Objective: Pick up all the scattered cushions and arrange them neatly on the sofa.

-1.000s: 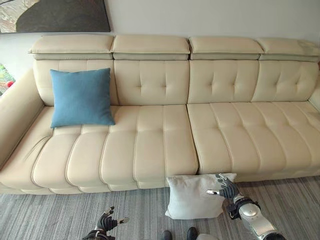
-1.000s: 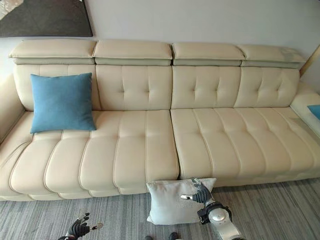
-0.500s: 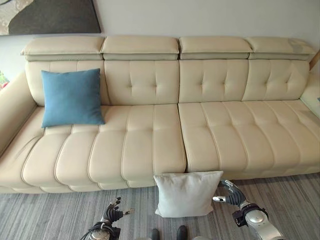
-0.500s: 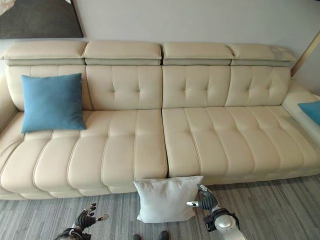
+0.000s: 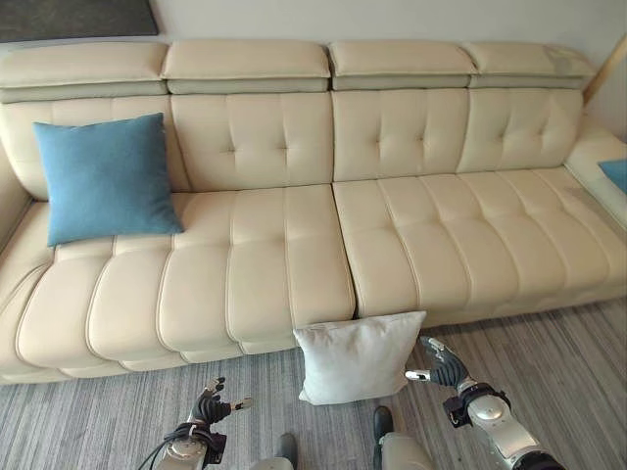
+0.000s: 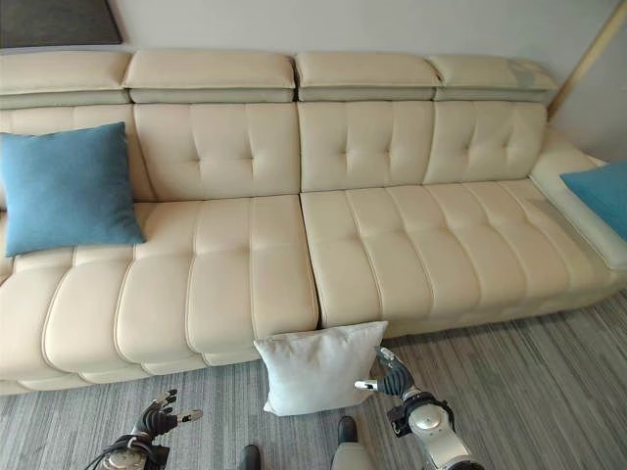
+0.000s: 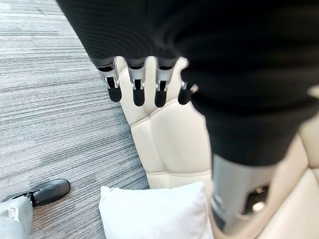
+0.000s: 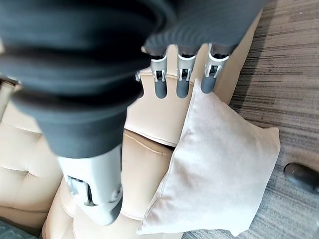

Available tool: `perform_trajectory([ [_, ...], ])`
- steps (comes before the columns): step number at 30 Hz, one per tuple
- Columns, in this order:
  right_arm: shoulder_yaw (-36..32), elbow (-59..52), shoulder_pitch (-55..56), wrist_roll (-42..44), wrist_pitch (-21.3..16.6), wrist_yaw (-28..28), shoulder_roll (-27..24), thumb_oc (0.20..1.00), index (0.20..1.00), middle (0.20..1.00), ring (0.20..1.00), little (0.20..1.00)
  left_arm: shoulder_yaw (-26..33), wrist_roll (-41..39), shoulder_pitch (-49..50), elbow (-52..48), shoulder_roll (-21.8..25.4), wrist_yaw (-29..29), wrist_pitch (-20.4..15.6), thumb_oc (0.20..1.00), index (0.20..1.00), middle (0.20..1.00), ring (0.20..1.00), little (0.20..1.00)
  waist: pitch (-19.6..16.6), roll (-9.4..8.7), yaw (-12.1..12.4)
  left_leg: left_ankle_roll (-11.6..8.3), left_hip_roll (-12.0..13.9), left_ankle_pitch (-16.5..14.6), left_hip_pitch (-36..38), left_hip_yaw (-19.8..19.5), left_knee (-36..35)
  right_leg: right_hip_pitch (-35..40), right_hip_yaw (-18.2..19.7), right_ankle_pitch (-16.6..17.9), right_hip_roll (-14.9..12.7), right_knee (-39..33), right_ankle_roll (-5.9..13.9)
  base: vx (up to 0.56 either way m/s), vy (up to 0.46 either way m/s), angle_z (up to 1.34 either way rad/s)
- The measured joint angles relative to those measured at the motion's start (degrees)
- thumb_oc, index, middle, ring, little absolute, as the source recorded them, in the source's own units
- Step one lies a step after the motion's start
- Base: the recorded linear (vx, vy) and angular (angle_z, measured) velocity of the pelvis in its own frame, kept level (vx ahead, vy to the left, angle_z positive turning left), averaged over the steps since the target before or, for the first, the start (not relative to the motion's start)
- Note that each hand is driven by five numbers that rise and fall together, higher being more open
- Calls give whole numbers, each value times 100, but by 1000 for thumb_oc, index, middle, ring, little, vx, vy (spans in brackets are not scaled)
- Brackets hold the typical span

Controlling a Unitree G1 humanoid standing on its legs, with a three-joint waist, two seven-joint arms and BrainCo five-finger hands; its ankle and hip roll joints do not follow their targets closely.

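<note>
Your right hand (image 5: 438, 364) has slid off the white cushion (image 5: 358, 356) to beside it, fingers loosely apart, holding nothing; close on its upper corner before lifting toward the sofa (image 5: 294, 255).

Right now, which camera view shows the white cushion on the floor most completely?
The left eye view shows the white cushion whole, leaning against the sofa front on the floor, beside the right hand. The right eye view shows nearly the same. The right wrist view shows most of it from close; the left wrist view shows one part.
</note>
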Motion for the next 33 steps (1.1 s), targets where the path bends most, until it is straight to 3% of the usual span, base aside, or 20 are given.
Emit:
perform_trajectory([
  [2, -17, 18, 7, 1, -7, 2, -74, 1000, 1000, 1000, 1000, 1000, -62, 0, 54, -15, -89, 6, -7, 1000, 1000, 1000, 1000, 1000, -2, 226, 30, -150, 426, 91, -69, -224, -19, 165, -340, 14, 397, -177, -198, 46, -276, 61],
  [3, -22, 17, 6, 2, -9, 0, -109, 1000, 1000, 1000, 1000, 1000, -63, -2, 76, -20, -120, 9, -6, 1000, 1000, 1000, 1000, 1000, -6, 243, 31, -196, 488, 201, -190, -219, 75, 184, -478, 19, 464, -257, -325, 60, -273, 77],
  [4, -33, 60, 13, 2, -15, -2, -202, 1000, 1000, 1000, 1000, 1000, -66, -5, 95, -46, -207, 10, -7, 1000, 1000, 1000, 1000, 1000, 17, 178, 40, -150, 526, 633, -413, -187, 279, 298, -716, 55, 519, -413, -505, 50, -242, 70],
  [7, -62, 110, 101, 0, -15, -17, -350, 1000, 1000, 1000, 1000, 1000, -97, -17, 160, -125, -250, -24, -5, 1000, 1000, 1000, 1000, 1000, 69, 94, 41, -129, 541, 804, -519, 300, 637, 556, -925, -3, 602, -747, -815, 13, -135, 40],
  [8, -76, 112, 138, 0, -8, -21, -409, 1000, 1000, 1000, 1000, 1000, -98, -17, 132, -197, -247, -24, -5, 1000, 1000, 1000, 1000, 1000, 73, 87, 36, -222, 480, 728, -639, 348, 760, 570, -964, -16, 604, -748, -836, -24, -87, 21],
  [12, -94, 267, 55, -18, 3, -172, -591, 1000, 1000, 1000, 1000, 1000, -111, -19, -63, -482, -174, -14, -17, 1000, 1000, 1000, 1000, 1000, 205, 21, 29, -212, -16, 541, -1116, 398, 833, 345, -1009, 170, 614, -829, -809, -54, -13, 10],
  [15, -238, 644, -440, 2, -14, -344, -543, 1000, 1000, 1000, 1000, 1000, -67, -82, -277, -564, 75, 79, -29, 1000, 1000, 1000, 1000, 1000, 500, 121, 23, -123, 61, 486, -1158, 406, 613, 17, -879, 233, 868, -695, -811, -168, 81, -39],
  [17, -281, 986, -1214, 34, -53, -553, -705, 1000, 1000, 1000, 1000, 1000, -80, -251, -976, -545, 367, 215, -87, 1000, 1000, 1000, 1000, 1000, 928, 159, -14, 91, 74, 348, -1676, 412, 645, -901, -824, 270, 880, -146, -867, -233, 96, -37],
  [19, -244, 1553, -2069, 220, -48, -699, -716, 1000, 1000, 1000, 1000, 1000, -81, -307, -1718, -448, 566, 365, -184, 1000, 1000, 1000, 1000, 1000, 1353, 101, 13, 136, -25, 338, -2092, 443, 759, -1515, -725, 251, 765, 317, -871, -131, 37, -14],
  [23, -175, 2167, -3520, 705, -130, -880, -657, 1000, 1000, 1000, 1000, 1000, -107, -799, -3083, -40, 775, 634, -417, 1000, 1000, 1000, 1000, 1000, 1959, 168, 44, 329, -173, 219, -3004, 479, 1390, -2445, -628, 130, 550, 1045, -826, -147, 27, 5],
  [27, 166, 2493, -4820, 935, -169, -1044, -750, 1000, 1000, 1000, 1000, 1000, -151, -1149, -3949, 494, 1102, 789, -472, 1000, 1000, 1000, 1000, 1000, 2232, 170, 22, 393, -216, 51, -4209, 561, 2329, -3695, -545, -82, 390, 1994, -863, -89, 16, 2],
  [33, 652, 2659, -6035, 1383, -183, -1361, -810, 1000, 1000, 1000, 1000, 1000, -1060, -1147, -4964, 612, 1336, 865, -443, 1000, 1000, 1000, 1000, 1000, 2342, 160, 20, 501, -72, -574, -6138, 529, 4271, -5500, -510, -589, 339, 3649, -974, -52, -2, -1],
])
